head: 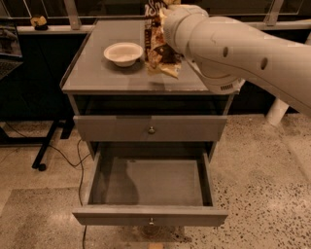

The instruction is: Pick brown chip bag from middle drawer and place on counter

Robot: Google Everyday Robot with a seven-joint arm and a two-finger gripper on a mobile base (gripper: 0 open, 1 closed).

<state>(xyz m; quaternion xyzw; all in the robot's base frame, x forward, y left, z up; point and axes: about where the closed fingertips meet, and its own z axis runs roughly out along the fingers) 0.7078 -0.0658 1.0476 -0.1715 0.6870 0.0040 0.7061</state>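
The brown chip bag (156, 48) hangs upright over the back middle of the counter (97, 73), with its lower edge at or just above the surface. My gripper (165, 6) is at the top edge of the view, shut on the bag's upper end; the thick white arm (233, 48) hides most of it. The middle drawer (150, 182) is pulled fully out below, and its grey inside holds nothing.
A white bowl (123, 52) sits on the counter just left of the bag. The knobbed drawer front (150, 129) above the open drawer is shut. A black stand and cables (53, 151) are on the floor at the left. A white post (278, 112) stands at the right.
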